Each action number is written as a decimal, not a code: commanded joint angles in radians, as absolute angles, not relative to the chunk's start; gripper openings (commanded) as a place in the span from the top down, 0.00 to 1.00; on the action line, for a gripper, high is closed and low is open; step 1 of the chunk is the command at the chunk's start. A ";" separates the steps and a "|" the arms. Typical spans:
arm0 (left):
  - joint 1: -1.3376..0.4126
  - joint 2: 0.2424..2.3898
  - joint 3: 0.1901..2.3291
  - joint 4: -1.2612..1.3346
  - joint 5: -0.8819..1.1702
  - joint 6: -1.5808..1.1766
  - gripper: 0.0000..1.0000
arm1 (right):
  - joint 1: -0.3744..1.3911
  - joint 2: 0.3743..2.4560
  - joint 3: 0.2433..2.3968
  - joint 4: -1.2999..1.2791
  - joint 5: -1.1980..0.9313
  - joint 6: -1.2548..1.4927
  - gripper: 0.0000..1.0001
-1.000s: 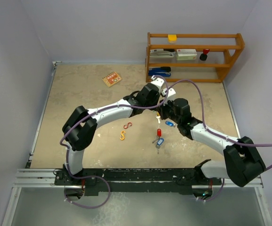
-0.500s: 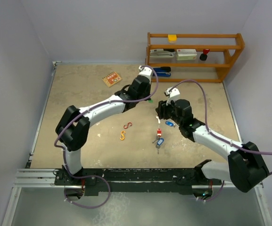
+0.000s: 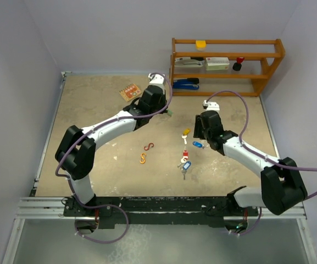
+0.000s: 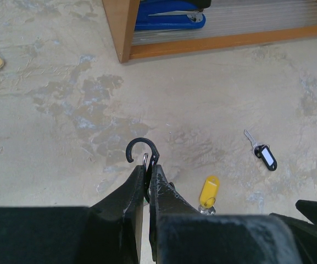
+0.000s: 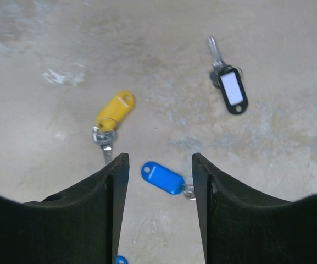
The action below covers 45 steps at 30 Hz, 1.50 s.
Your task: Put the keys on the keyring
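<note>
- One beige, mottled table (image 3: 92, 121) carries every item. The small silver keys with plastic tags (image 3: 185, 154) lie loose on it in a cluster right of centre, between the two arms.
- One orange-brown wooden shelf rack (image 3: 227, 56) stands at the far right of the table, with a blue stapler (image 4: 169, 10) on its lowest level.
- Left gripper (image 4: 148, 169): jaws closed with no visible gap, pinching the stem of the black hook-shaped keyring (image 4: 142, 149), near the rack's corner post.
- Right gripper (image 5: 159, 160): jaws about half open and holding nothing. The fingers straddle the blue-tagged key (image 5: 162, 177); contact with the table cannot be determined.
- Yellow-tagged key (image 5: 114, 113): in the right wrist view the long axis runs diagonally, tag at upper right, blade at lower left, ending just beside the finger on the left of that view.
- White-tagged key with black rim (image 5: 232, 88): blade points up and left, away from the gripper; the tag end faces the gripper.
- Blue-tagged key: lies crosswise between the fingers, ring end at the finger on the right; its blade is hidden.
- Keyring orientation: the hook rises straight out of the fingertips, and its open end curls to the left in the left wrist view.
</note>
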State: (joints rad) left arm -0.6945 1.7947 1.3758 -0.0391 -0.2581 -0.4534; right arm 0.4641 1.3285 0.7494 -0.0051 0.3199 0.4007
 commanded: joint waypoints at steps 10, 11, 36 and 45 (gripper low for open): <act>-0.673 1.756 1.358 0.028 -0.215 -0.474 1.00 | 0.400 1.300 0.648 -0.082 0.245 0.446 0.53; -0.673 1.755 1.358 0.028 -0.215 -0.474 1.00 | 0.396 1.302 0.643 -0.079 0.240 0.446 0.53; -0.669 1.781 1.370 0.020 -0.213 -0.471 1.00 | 0.337 1.389 0.635 -0.019 0.167 0.396 0.62; -0.662 1.778 1.364 0.018 -0.215 -0.471 1.00 | 0.334 1.407 0.640 -0.008 0.146 0.393 0.70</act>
